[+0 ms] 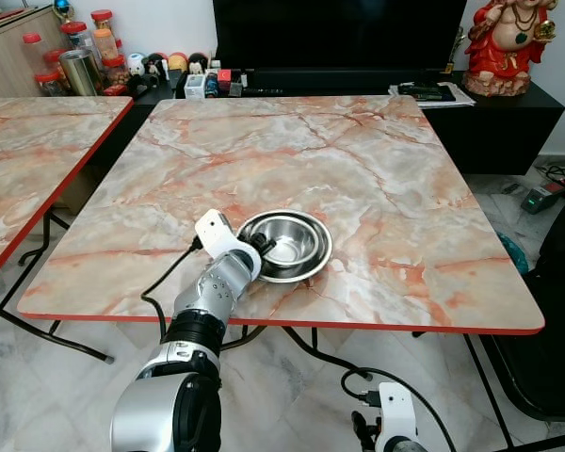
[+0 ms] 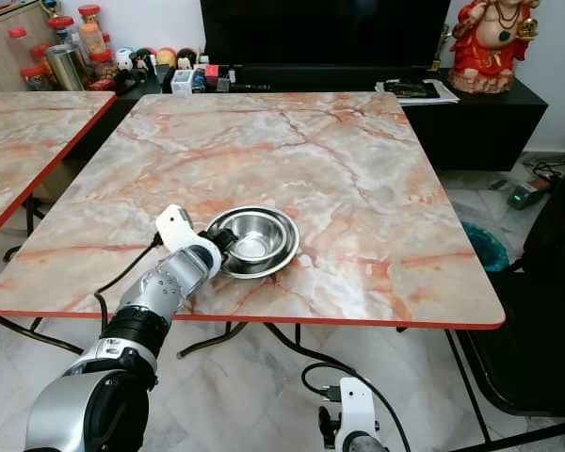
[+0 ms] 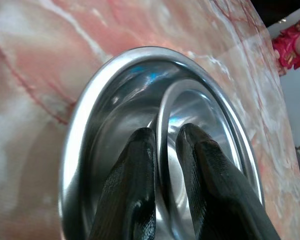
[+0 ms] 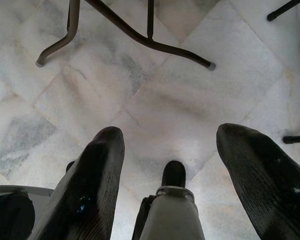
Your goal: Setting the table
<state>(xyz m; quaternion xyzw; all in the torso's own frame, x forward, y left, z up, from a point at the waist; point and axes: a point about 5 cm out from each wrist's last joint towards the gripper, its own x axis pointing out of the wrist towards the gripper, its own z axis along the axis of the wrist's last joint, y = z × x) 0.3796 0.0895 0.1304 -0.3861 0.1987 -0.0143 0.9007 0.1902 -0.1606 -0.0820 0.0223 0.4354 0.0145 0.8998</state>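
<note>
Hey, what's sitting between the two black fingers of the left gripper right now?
The thin rim of the smaller steel bowl. In the left wrist view one finger of the left gripper is outside the bowl's rim, the other inside.

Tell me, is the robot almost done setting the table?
Not nearly. Done so far: two nested steel bowls sit on the marble table near its front edge. In hand: the left end effector is shut on the smaller bowl's rim, one finger inside and one outside, so it is not let go yet. Left: the rest of the tabletop has no other dishes, and the right end effector hangs open over the floor.
</note>
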